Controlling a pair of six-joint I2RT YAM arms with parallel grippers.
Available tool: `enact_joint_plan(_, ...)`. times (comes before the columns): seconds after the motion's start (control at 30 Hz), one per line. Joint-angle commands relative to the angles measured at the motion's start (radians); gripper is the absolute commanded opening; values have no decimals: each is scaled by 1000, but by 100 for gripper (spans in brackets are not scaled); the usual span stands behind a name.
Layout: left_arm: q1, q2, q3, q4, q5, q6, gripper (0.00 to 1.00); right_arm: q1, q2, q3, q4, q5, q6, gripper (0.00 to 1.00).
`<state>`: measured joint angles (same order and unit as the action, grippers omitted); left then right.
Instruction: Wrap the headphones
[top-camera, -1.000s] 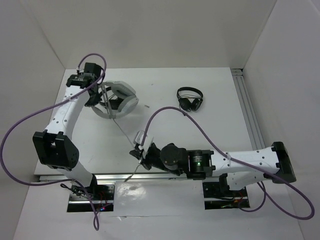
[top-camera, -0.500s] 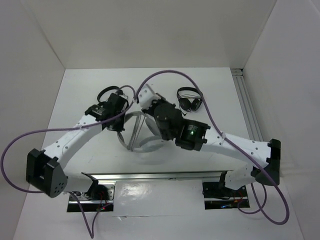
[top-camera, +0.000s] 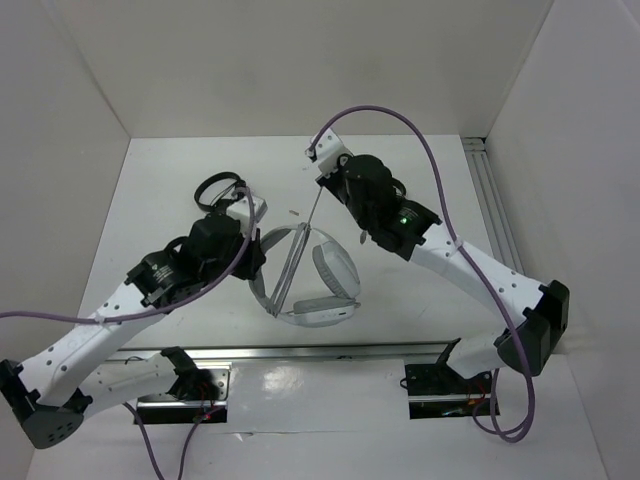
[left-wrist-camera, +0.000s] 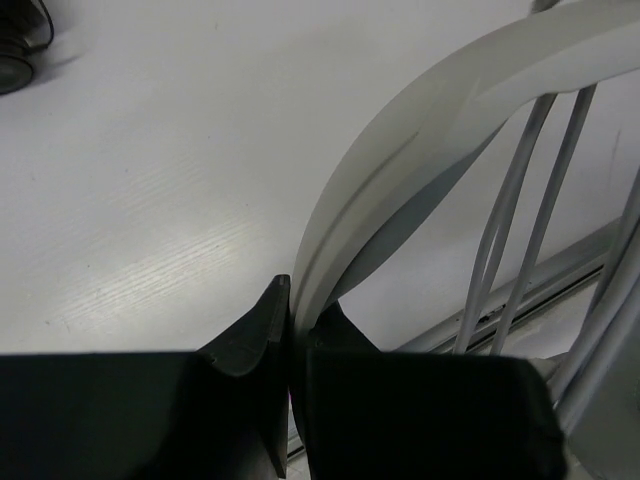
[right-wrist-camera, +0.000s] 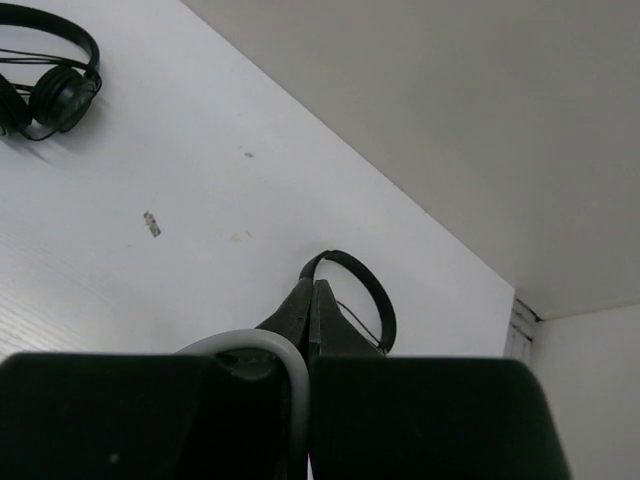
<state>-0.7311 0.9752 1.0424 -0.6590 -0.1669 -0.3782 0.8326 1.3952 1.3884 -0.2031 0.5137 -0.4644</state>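
Note:
The white headphones (top-camera: 318, 288) hang over the middle of the table. My left gripper (top-camera: 256, 260) is shut on their wide band (left-wrist-camera: 420, 150), which rises between its fingertips (left-wrist-camera: 282, 300) in the left wrist view. The thin grey cable (top-camera: 297, 245) runs taut from the headphones up to my right gripper (top-camera: 321, 184), which is shut on it at the far side. In the right wrist view the cable (right-wrist-camera: 262, 345) curls over the left finger and slips between the jaws of the right gripper (right-wrist-camera: 312, 292). Several cable strands (left-wrist-camera: 520, 220) cross beside the band.
A small black headset (top-camera: 217, 189) lies far left, just behind my left wrist. The right wrist view shows another black headset (right-wrist-camera: 378, 300) beyond the fingertips. A metal rail (top-camera: 330, 352) runs along the near edge and another (top-camera: 495, 210) along the right. Walls enclose three sides.
The left gripper has brought the headphones toward the near middle of the table. The right gripper has swung with the cable from the near side to the far side.

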Motion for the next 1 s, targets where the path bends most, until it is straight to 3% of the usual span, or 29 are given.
enact_joint_plan(0.0, -40, -70, 62, -163, 3, 18, 0, -104, -4, 11, 114, -95, 99, 0)
enact_joint_plan(0.2, -60, -99, 260, -249, -103, -1, 0, -154, 5, -37, 77, -360, 213, 2)
enact_joint_plan(0.37, -60, -99, 392, -193, -26, 65, 0, -155, 48, -135, 126, -788, 346, 5)
enact_joint_plan(0.57, -60, -52, 518, -125, -17, 93, 0, -155, 108, -399, 597, -1189, 626, 6)
enact_joint_plan(0.8, -60, 9, 648, -114, -28, 93, 0, -98, 269, -424, 896, -1279, 788, 12)
enact_joint_plan(0.87, -60, 10, 659, -114, -39, 72, 0, -87, 283, -433, 921, -1279, 808, 17)
enact_joint_plan(0.9, -60, 10, 659, -114, -48, 71, 0, -78, 295, -433, 930, -1279, 808, 25)
enact_joint_plan(0.97, -60, 10, 659, -114, -48, 62, 0, -78, 304, -454, 970, -1290, 832, 27)
